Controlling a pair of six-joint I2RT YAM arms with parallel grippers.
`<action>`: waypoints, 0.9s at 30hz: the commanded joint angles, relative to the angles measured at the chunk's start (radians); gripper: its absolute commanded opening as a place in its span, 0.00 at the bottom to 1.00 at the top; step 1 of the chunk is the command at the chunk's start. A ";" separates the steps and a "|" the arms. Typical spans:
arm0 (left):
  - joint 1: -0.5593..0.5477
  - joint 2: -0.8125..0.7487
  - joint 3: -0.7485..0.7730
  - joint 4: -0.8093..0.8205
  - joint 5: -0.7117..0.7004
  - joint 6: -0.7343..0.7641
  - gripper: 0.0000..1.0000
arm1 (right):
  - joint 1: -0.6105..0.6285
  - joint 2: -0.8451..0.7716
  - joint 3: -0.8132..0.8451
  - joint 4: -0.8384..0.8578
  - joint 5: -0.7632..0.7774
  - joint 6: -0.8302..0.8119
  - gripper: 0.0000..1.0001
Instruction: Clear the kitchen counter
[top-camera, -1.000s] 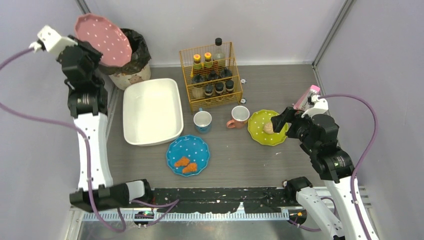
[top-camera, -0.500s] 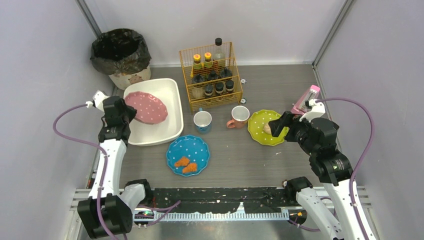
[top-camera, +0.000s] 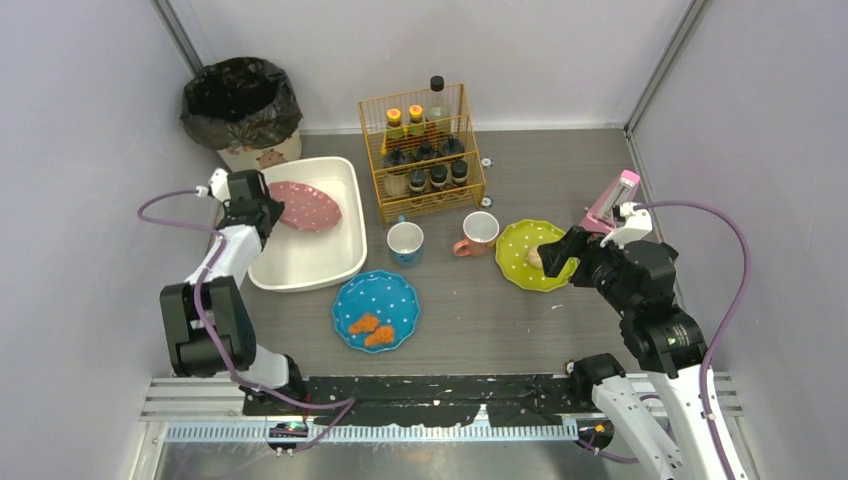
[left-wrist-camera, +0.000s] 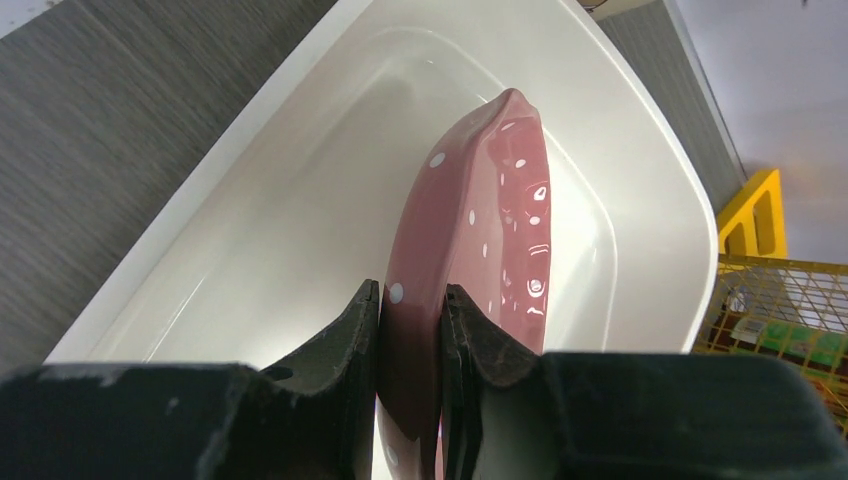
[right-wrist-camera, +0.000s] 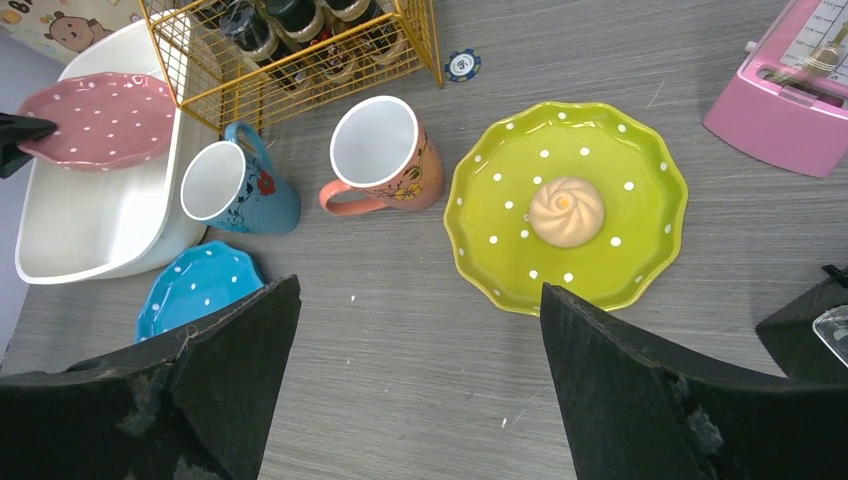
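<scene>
Since a second ago the left arm has folded back from the bin at 11 o'clock and carried the pink plate (left-wrist-camera: 500, 200) down over the white tub (top-camera: 300, 265), further in than half a second ago; the right arm has hardly shifted.

Nearest, at 6 o'clock on the kitchen counter (top-camera: 500, 320), sits the blue plate (top-camera: 375, 295) with two fried pieces. At 3 o'clock the right gripper (right-wrist-camera: 418, 290) hovers with its jaws spread wide and nothing between them, above and apart from the green plate (right-wrist-camera: 600, 150) carrying a bun (right-wrist-camera: 565, 212). Two mugs stand between that plate and the tub, near the middle of the counter.

At 9 o'clock the left gripper (left-wrist-camera: 412, 292) pinches the pink plate by its near rim, fingers (left-wrist-camera: 365, 320) pressed on either face. The plate reaches out over the tub's far half. Whether its far edge touches the tub floor I cannot tell.

The step in hand looks like setting this plate down in the tub. To do it well, lower until the far rim rests on the floor, level the wrist so the plate lies flat, and only then part the jaws. Releasing from height risks a clatter or a chip. Draw back along the plate's own line towards 8 o'clock, so the fingers do not flip the rim or catch the tub wall.

Beyond, the wire rack (top-camera: 425, 150) stands at 12 o'clock.
</scene>
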 joint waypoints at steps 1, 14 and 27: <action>0.004 0.066 0.126 0.196 0.026 -0.046 0.00 | 0.000 0.009 0.002 0.015 -0.008 0.018 0.95; 0.000 0.291 0.211 0.115 0.128 -0.012 0.33 | 0.000 0.083 -0.024 0.018 -0.047 0.026 0.95; -0.018 0.314 0.285 -0.082 0.160 0.103 0.86 | 0.000 0.155 -0.062 0.049 -0.229 0.024 0.95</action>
